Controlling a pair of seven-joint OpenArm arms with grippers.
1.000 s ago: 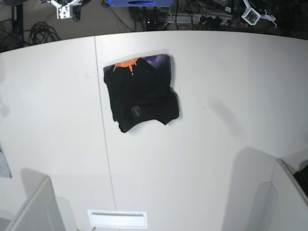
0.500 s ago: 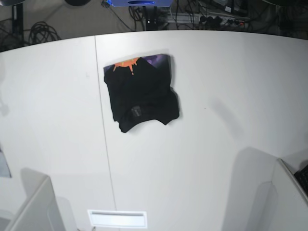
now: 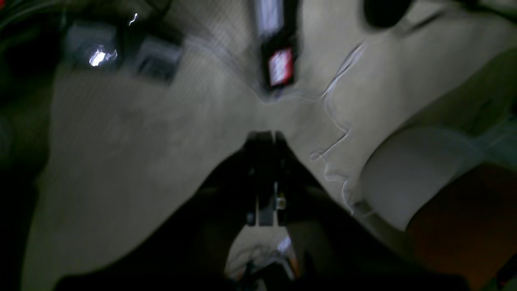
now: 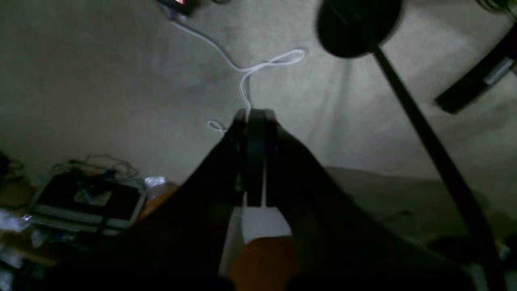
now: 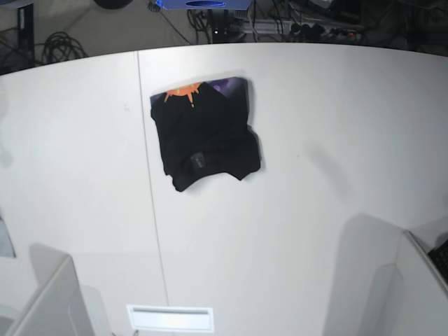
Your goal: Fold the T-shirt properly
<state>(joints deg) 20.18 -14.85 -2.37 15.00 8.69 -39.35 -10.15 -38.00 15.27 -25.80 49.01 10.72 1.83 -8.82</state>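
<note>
**Folded shirt sat on the table, both arms up and away**

So the T-shirt [image 5: 206,136] was lying on the white table [image 5: 315,210] as a compact black bundle, roughly square, toward the far edge and a bit left of the middle in the base view. It sat just right of the seam [image 5: 148,175] that runs across the tabletop from the far edge to the near one. A strip of the orange and purple print peeked out along the bundle's far edge, and a small grey tag showed near its near edge. The near edge was a bit lumpy, with one corner bulging toward the seam.

Neither arm showed in the base view at all. The left gripper [image 3: 264,137] only turned up in its own wrist camera, jaws pressed fully together with nothing between them, pointing at a blurry beige floor with a thin white cable [image 3: 337,121] on it. Same deal for the right gripper [image 4: 254,117]: jaws closed tight on nothing, aimed at the floor, with a looped white cord [image 4: 258,66] and a dark round-based stand [image 4: 359,24] in the background. Both wrist views were dim, the left one smeared too.
</note>
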